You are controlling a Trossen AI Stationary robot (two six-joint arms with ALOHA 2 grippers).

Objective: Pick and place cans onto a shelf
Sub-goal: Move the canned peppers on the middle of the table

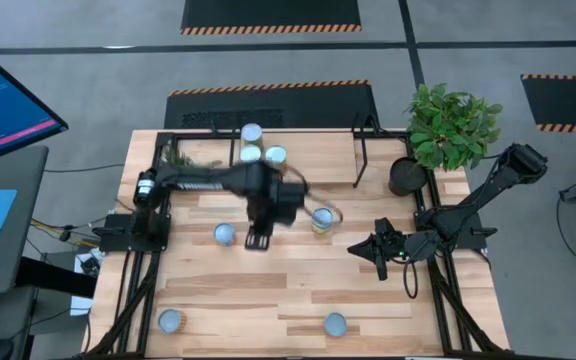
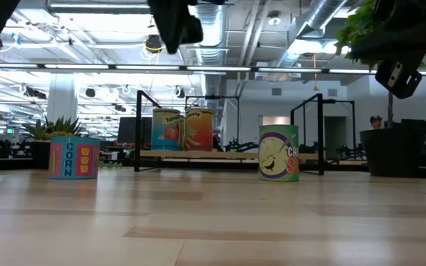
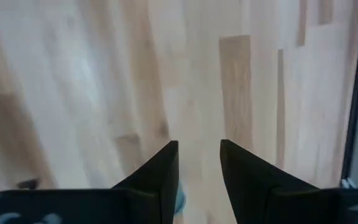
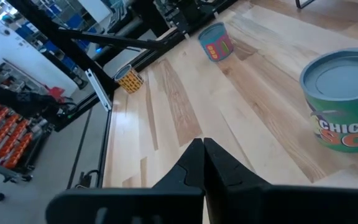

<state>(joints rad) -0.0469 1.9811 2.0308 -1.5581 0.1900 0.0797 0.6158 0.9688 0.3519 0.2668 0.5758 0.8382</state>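
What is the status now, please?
Left gripper open, empty, above the table. Right gripper shut, waiting. Three cans on shelf. Path clear.

My high view looks straight down on the whole table (image 1: 298, 290). My low view sits at tabletop height, facing level across it — both catch the shelf (image 2: 228, 154) — while each wrist view hangs close above the planks.

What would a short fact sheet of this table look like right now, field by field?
Cans on shelf: three shiny-topped tins clustered on the low light-wood shelf
Cans on tabletop: four, including a green-labelled tin mid-table and a blue corn tin
Left tool: open, empty, above the plank tabletop between those two
Right tool: shut, empty, waiting at the right side
Other: dark round plant pot at the far right corner
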